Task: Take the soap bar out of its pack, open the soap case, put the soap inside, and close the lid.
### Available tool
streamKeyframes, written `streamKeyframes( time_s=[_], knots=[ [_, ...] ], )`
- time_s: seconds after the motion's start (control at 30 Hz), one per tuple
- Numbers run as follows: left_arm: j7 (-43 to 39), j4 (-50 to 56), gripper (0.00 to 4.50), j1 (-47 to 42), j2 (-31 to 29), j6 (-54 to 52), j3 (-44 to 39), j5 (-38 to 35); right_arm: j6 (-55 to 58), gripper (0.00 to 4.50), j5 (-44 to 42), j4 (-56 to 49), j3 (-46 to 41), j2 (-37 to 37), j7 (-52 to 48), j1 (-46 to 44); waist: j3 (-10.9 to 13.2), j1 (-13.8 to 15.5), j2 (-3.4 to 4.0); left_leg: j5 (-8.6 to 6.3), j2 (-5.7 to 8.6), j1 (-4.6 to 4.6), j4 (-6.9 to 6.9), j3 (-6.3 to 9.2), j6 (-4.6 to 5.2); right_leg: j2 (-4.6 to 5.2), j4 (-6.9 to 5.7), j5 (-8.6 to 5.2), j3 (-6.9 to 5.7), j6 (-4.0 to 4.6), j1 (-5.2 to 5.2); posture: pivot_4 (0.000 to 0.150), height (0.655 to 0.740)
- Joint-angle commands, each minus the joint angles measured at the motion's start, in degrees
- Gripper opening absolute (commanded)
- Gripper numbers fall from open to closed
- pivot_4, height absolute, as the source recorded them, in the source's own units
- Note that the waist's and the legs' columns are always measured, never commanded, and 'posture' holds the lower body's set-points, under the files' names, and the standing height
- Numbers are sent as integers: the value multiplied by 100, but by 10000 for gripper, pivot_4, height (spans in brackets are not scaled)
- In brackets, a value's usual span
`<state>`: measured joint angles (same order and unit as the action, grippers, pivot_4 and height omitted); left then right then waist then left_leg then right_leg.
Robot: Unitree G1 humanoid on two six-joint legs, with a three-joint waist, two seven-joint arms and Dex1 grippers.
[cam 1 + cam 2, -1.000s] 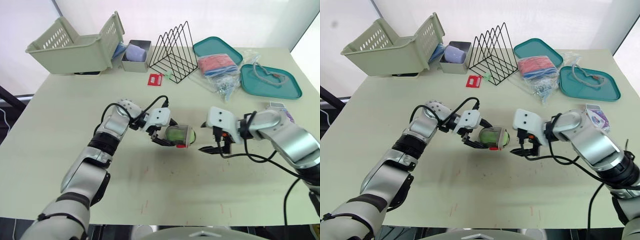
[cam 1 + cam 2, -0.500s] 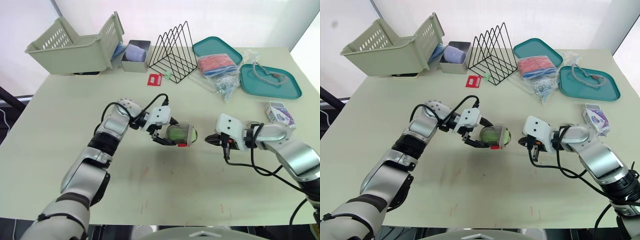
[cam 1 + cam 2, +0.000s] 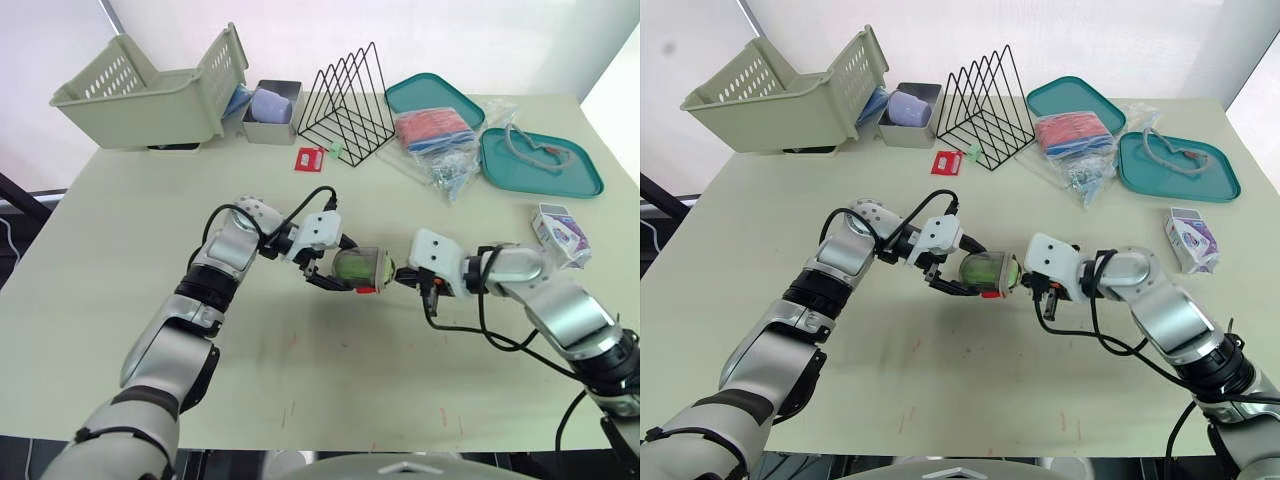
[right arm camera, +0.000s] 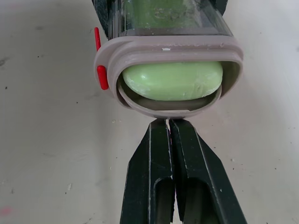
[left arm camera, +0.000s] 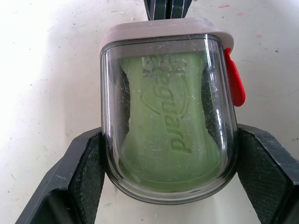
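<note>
My left gripper (image 3: 345,277) is shut on the soap case (image 3: 363,267), a clear shell with a grey rim and a red latch (image 5: 233,84), and holds it sideways just above the table. The green soap bar (image 4: 172,80) lies inside and shows through the open end. My right gripper (image 4: 167,123) is shut, and its joined tips touch the grey flap at the rim of that open end (image 3: 1025,283). The purple and white soap pack (image 3: 560,228) lies on the table at the far right.
A green basket (image 3: 150,90), a small grey bin (image 3: 270,108), a black wire rack (image 3: 348,95), two teal trays (image 3: 540,160), a plastic bag of items (image 3: 440,135) and a red card (image 3: 312,157) stand along the back of the table.
My right gripper has shut. It drew back to the right, then returned left until its tips met the case's open end. The left arm and the case have stayed put.
</note>
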<state>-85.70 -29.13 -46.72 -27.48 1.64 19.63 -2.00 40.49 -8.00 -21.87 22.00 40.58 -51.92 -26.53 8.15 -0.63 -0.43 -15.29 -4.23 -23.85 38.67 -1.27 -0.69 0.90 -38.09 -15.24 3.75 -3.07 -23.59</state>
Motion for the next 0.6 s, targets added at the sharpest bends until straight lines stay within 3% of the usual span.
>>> streamKeyframes(
  time_s=[0.03, 0.43, 0.53, 0.6],
  knots=[
    [44, 210, 34453, -37, 2, 39, -102, -96, -149, 809, 55, -112, -55, -16, -23, -152, 0, 0, 0, 0, 0, 0, 0, 0, 0, 0, 0, 0, 0, 0, 0, 1500, 7400],
    [250, 20, 34453, -98, 24, 253, -194, -95, 0, 809, -277, -157, -828, 426, -159, 304, 0, 5, 0, 0, 0, 0, 0, 0, 0, 0, 0, 0, 0, 0, 0, 1500, 7400],
    [325, 71, 34453, -61, 45, 312, -224, -143, 796, 9045, -1051, -359, -1440, 330, -251, 527, 0, 5, 0, 0, 0, 0, 0, 0, 0, 0, 0, 0, 1, 0, 0, 1500, 7400],
    [343, 146, 34453, -13, 47, 297, -225, -157, 1402, 17324, -1559, -482, -1804, 276, -252, 633, 0, 5, 0, 0, 0, 0, 0, 0, 0, 0, 0, 0, 0, 0, 1, 1500, 7400]
  ],
)
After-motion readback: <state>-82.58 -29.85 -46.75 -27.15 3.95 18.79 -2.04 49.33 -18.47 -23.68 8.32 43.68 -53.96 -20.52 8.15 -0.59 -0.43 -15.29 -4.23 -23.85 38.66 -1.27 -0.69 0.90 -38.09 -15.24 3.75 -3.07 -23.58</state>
